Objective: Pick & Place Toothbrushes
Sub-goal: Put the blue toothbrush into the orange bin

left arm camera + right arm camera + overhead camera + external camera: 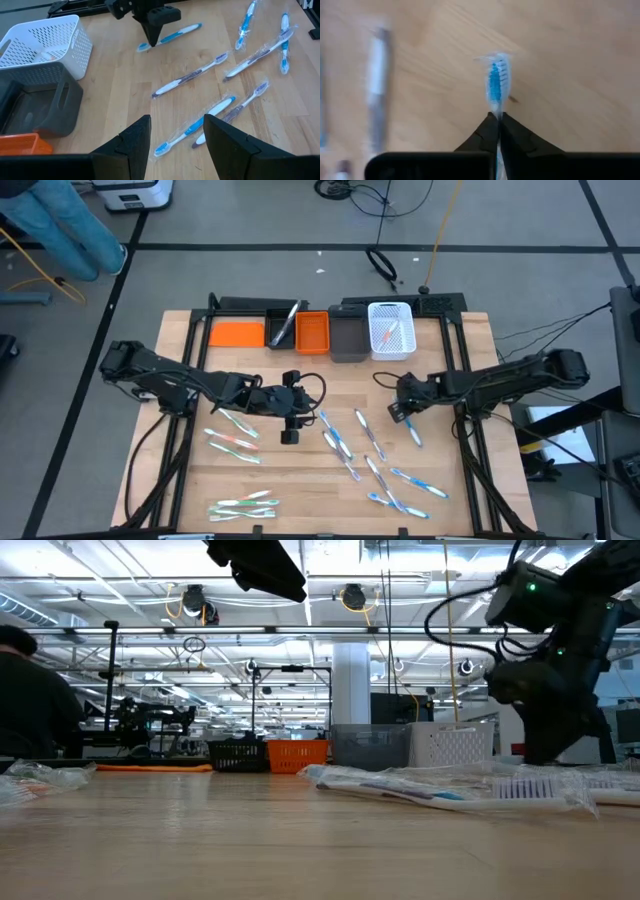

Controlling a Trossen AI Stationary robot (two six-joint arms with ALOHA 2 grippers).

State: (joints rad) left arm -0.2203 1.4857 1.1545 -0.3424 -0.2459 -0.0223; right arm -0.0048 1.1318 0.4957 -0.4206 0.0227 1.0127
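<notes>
Wrapped toothbrushes lie scattered on the wooden table: a group in the middle [345, 442], some on the left [232, 435], some at the near edge [243, 506]. My right gripper [401, 413] is shut on a blue toothbrush [413, 430] right of centre. My left gripper [174, 131] is open and hangs over the middle of the table [290, 430], above a blue toothbrush [192, 127], touching nothing. One more toothbrush lies in the white basket [391, 330]. My right gripper pinches the blue toothbrush between its two fingertips [495, 127], just behind the bristled head [497, 82], which sticks out past the tips. The fingers [152, 27] come from above, pointing down, across the handle [172, 35]. Whether the brush is off the table I cannot tell.
Along the far edge stand an orange lid [236, 333], a black bin [280, 328], an orange bin [312, 332], a grey bin [347, 338] and the white basket. Bare wood lies between the bins and the toothbrushes. A person stands beyond the table's far left [60, 225].
</notes>
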